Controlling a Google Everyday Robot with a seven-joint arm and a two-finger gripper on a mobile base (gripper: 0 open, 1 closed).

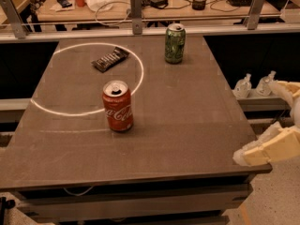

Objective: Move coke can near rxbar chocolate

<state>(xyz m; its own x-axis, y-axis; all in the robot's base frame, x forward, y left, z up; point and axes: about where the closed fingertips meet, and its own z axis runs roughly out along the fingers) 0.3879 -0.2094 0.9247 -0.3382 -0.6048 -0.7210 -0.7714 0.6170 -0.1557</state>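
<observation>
- At the right edge of the view, just off the near right corner of the bench (187, 139), the end effector (259, 121) is seen. Its two pale fingers (269, 149) are spread wide and nothing is held between them.
- Well to the left of the end effector and somewhat farther back, the coke can (118, 106) is found standing upright on the bench, on the line of a white ring (141, 67) marked on the surface.
- Farther left again and farther back from the end effector, the rxbar chocolate (110, 60) is seen lying flat inside the ring. It is apart from the can, with bare bench between the two.
- The can is judged to be stiff enough for a firm pinch, yet thin-walled, so a hard squeeze is expected to dent it. Its painted wall is taken to be smooth and rather slippery.
- A dark opening is made out in the silver top, so the can may be light and easily tipped. Its fill cannot be told.
- A hold at about mid-height is judged best, taken across the round wall from the side facing the end effector, with the can kept upright.
- The bar is taken to be flat, light and easily pushed, so room should be left beside it when the can is set down.
- One coke can, one rxbar chocolate and one white ring are counted.
- One green can (175, 43) is counted, far back and to the left of the end effector.
- Two small bottles (243, 86) are counted on a ledge just behind the end effector.
</observation>
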